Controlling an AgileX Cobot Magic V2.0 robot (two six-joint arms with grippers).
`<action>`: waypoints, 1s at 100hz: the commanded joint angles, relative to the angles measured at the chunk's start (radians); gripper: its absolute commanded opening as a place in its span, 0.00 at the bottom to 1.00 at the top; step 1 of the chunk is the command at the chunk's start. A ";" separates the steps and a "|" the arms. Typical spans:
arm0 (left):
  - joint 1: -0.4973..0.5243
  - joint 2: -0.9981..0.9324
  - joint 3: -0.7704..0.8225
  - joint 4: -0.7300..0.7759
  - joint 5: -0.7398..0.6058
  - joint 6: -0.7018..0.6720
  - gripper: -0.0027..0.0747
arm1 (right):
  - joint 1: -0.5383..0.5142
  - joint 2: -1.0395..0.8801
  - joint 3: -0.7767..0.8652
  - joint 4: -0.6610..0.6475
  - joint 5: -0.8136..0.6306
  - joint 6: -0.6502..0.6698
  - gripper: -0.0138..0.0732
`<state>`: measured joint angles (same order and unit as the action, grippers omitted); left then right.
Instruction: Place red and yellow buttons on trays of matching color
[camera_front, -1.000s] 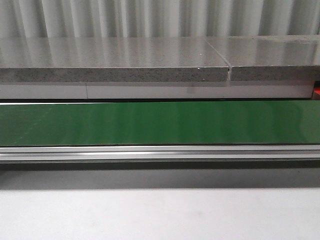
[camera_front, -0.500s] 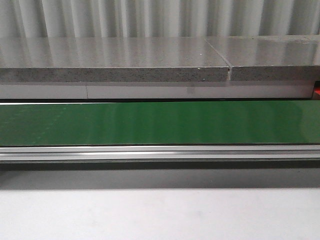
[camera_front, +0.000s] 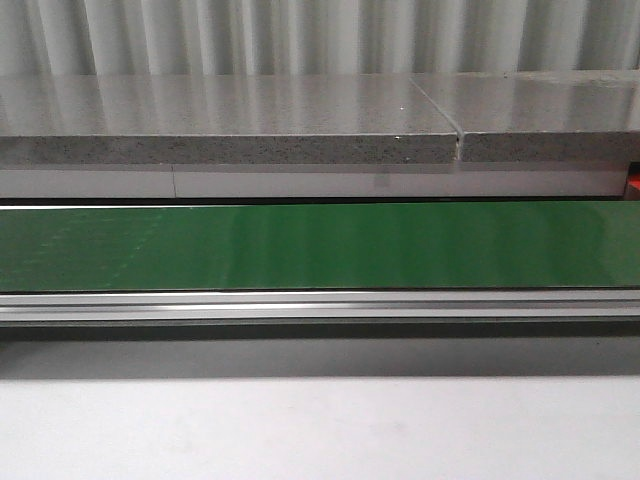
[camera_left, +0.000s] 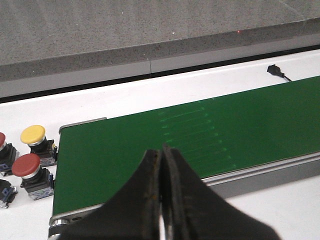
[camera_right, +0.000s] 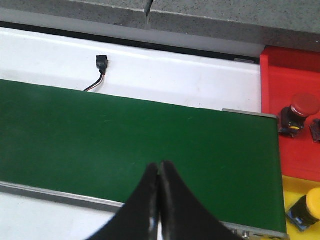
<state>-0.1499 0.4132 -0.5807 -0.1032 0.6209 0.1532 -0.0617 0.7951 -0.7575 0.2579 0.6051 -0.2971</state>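
Above green belt (camera_left: 200, 135), left claw (camera_left: 161, 200) seemingly closed, empty

We see a white table (camera_front: 320, 430) carrying a green conveyor belt (camera_front: 320, 245) that runs across it in an aluminium frame. At one end of the belt, a yellow button (camera_left: 33, 135) and a red button (camera_left: 26, 165) stand on the white surface just beside the belt. At the other end, a red tray (camera_right: 290, 75) and a yellow tray (camera_right: 295, 187) sit against it. A small black connector (camera_right: 101, 62) lies behind the belt.
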 joint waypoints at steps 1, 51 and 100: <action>-0.007 0.006 -0.027 -0.015 -0.072 -0.001 0.01 | 0.002 -0.081 0.030 0.006 -0.078 -0.009 0.08; -0.007 0.006 -0.027 -0.015 -0.072 -0.001 0.01 | 0.002 -0.451 0.226 0.006 -0.061 -0.009 0.08; -0.007 0.064 -0.038 -0.002 -0.055 -0.001 0.01 | 0.002 -0.472 0.237 0.006 -0.054 -0.009 0.08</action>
<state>-0.1499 0.4398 -0.5807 -0.1032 0.6232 0.1532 -0.0617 0.3162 -0.4953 0.2579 0.6123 -0.2996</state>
